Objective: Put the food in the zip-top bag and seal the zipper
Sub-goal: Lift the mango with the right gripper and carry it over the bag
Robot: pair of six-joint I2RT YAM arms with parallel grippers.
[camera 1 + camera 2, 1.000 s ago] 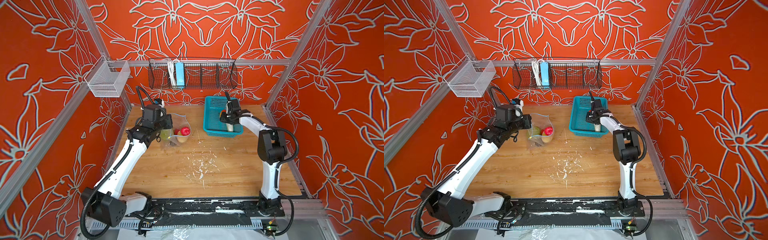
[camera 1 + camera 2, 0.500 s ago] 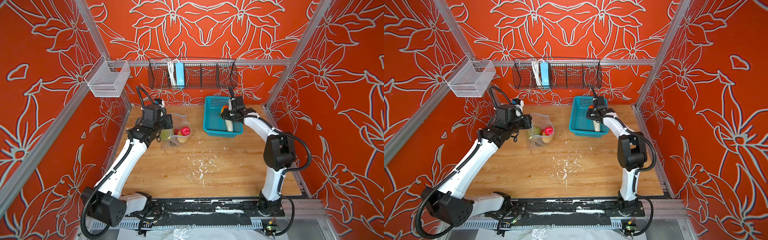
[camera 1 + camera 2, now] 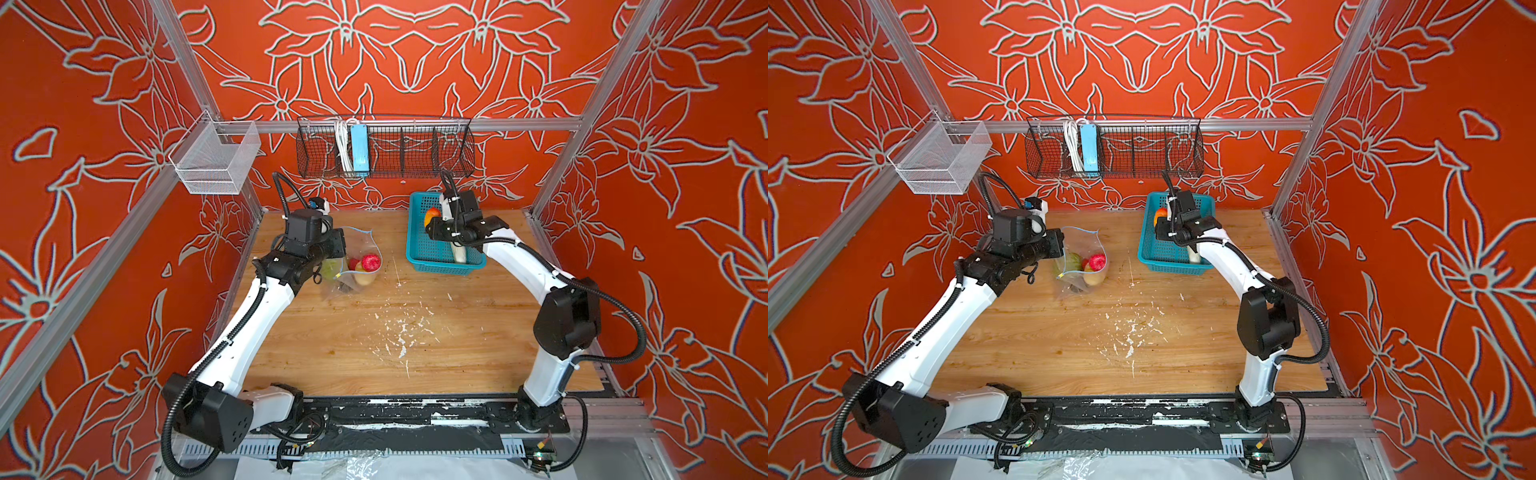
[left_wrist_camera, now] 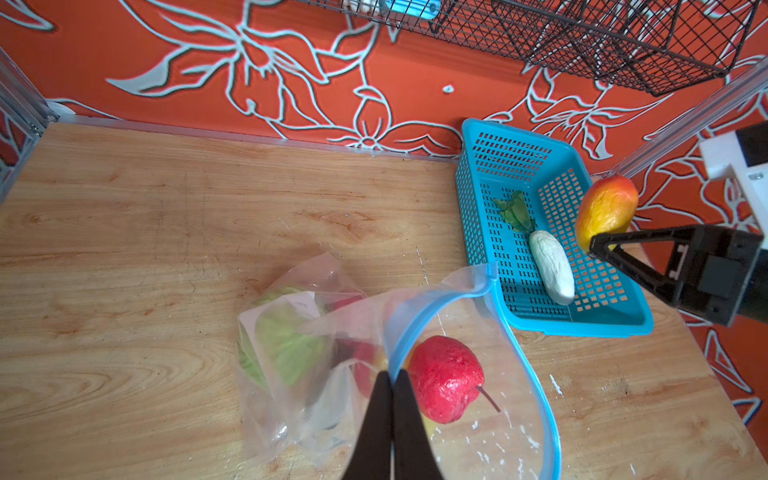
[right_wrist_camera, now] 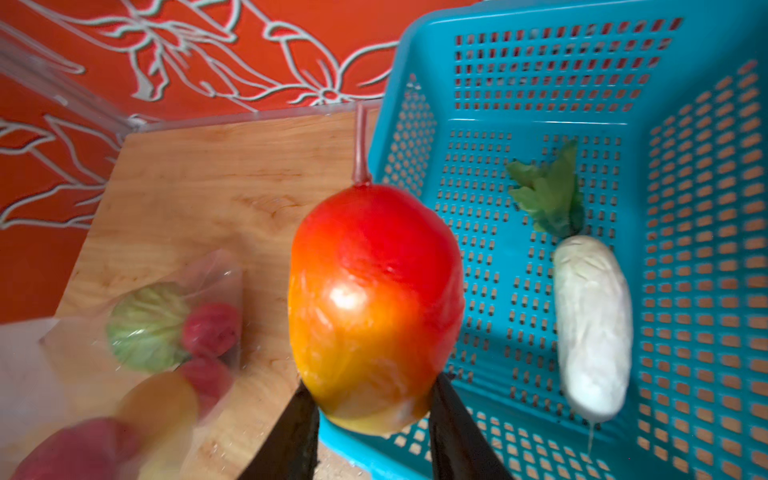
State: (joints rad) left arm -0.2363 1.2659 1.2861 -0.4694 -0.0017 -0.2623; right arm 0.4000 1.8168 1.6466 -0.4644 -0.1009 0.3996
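Note:
The clear zip-top bag (image 3: 355, 249) (image 4: 316, 332) lies on the wooden table at the back left, its mouth gaping. My left gripper (image 4: 392, 374) (image 3: 338, 249) is shut on the near lip of its blue zipper (image 4: 528, 365). Inside lie a red apple (image 4: 446, 378), a green cabbage (image 4: 286, 340) and other food. My right gripper (image 5: 372, 384) (image 3: 432, 227) is shut on the orange-yellow mango (image 5: 374, 299) (image 4: 606, 216), held in the air over the left edge of the teal basket (image 3: 432, 257). A white radish (image 4: 552, 270) (image 5: 592, 324) and a green leaf (image 4: 515, 212) lie in the basket.
On the back wall hangs a black wire rack (image 3: 415, 145) holding a light-blue power strip (image 3: 359, 149). A white mesh bin (image 3: 216, 162) hangs from the left rail. White flecks (image 3: 399, 328) dot the middle of the table.
My right arm has swung its elbow out to the right and lifted the mango up over the basket. The left gripper and the bag have stayed put.

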